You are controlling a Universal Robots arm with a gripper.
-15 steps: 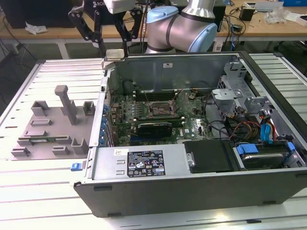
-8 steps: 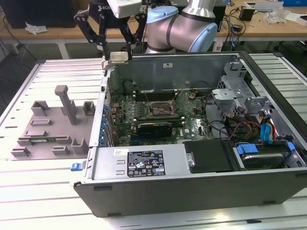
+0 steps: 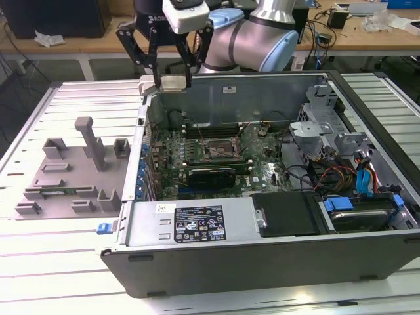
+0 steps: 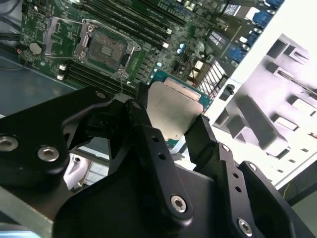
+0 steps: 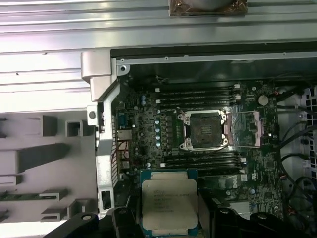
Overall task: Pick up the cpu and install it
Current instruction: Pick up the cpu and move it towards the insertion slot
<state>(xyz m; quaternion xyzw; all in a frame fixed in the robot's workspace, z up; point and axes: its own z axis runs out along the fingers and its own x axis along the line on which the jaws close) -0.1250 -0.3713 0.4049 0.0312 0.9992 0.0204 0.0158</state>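
My gripper (image 3: 168,81) is shut on the cpu (image 3: 172,83), a flat square chip with a silvery top. It hangs high over the far corner of the open computer case, toward the exterior view's left. In both wrist views the cpu (image 4: 173,110) (image 5: 169,203) sits flat between the black fingers (image 4: 143,119). The open socket (image 3: 220,151) lies on the green motherboard inside the case, lower down and apart from the chip. Its metal bracket is folded back, and the dark socket frame (image 5: 204,130) (image 4: 106,47) has nothing in it.
A grey plastic tray (image 3: 72,170) with upright blocks lies beside the case on the exterior view's left. The case's metal walls (image 3: 230,98) ring the board. Drive bays and coloured cables (image 3: 354,177) fill the exterior view's right. A silver-grey power supply (image 3: 197,223) lies along the front.
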